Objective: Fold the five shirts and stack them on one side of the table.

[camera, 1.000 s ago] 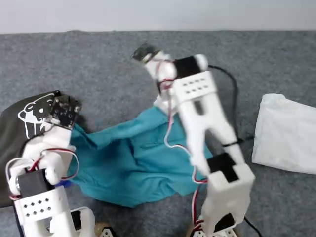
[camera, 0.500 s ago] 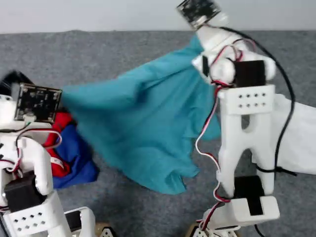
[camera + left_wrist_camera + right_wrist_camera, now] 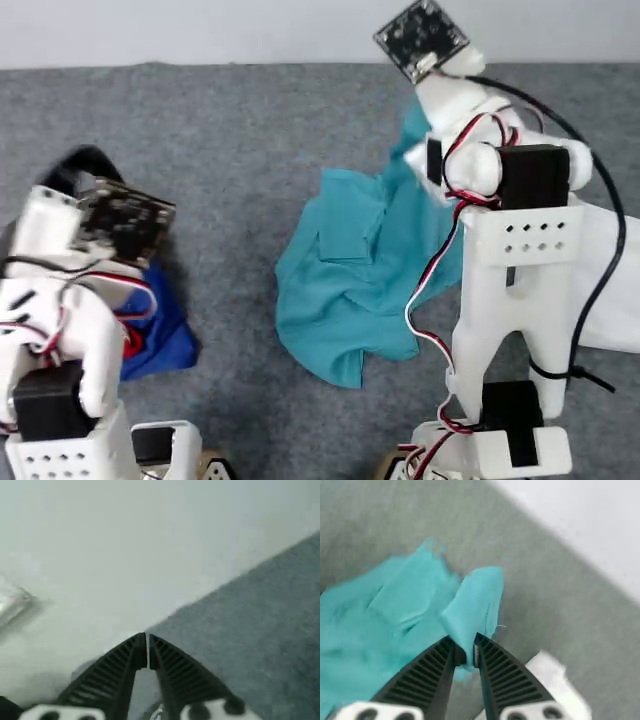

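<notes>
From above, the teal shirt (image 3: pixel 345 265) lies crumpled near the middle of the grey table (image 3: pixel 200 130). One end of it is drawn up toward the far edge, under the wrist of the right arm (image 3: pixel 520 250). A white shirt (image 3: pixel 612 280) lies flat on the table behind that arm, at the right side. On the other side, the left arm (image 3: pixel 60 330) stands raised over a small heap. A blue cloth (image 3: pixel 165 340) lies on the table there, with a red cloth (image 3: pixel 133 340) touching it. A dark patch beyond the wrist is probably a black shirt (image 3: pixel 85 160), though most of it is hidden.

In the left wrist view, the left fingers (image 3: pixel 115 667) are closed tip to tip with nothing between them. They point toward a pale wall (image 3: pixel 125 540), and the grey table (image 3: pixel 260 625) runs off to one side.

In the right wrist view, the right fingers (image 3: pixel 425 672) are pinched together on a fold of the teal shirt (image 3: pixel 395 610). The held fold rises between the tips, and the rest of the shirt spreads in loose wrinkles on the table (image 3: pixel 545 595) below. A corner of the white shirt (image 3: pixel 550 672) lies just beside the fingers, apart from the teal one.
</notes>
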Robot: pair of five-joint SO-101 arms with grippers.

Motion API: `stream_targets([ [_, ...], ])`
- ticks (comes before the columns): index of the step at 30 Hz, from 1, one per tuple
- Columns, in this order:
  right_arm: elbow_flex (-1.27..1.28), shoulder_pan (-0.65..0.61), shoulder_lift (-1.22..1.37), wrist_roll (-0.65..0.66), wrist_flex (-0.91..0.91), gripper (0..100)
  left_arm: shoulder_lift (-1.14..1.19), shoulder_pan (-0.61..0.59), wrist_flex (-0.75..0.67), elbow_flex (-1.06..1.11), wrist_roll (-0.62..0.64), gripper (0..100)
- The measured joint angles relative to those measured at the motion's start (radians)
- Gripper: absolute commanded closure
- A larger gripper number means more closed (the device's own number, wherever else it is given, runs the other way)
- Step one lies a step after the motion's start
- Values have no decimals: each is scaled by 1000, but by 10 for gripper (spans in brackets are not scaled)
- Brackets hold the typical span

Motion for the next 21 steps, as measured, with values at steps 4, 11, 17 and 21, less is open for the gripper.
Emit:
stream_targets([
  [4,32,0,6,0,48,989,0,52,147,15,0,986],
  [11,241,3,5,0,48,987,0,66,245,163,0,986],
  [17,311,92,6,0,-8,986,2,84,253,229,0,986],
  [21,311,155,35,0,-124,869,2,152,253,278,0,986],
])
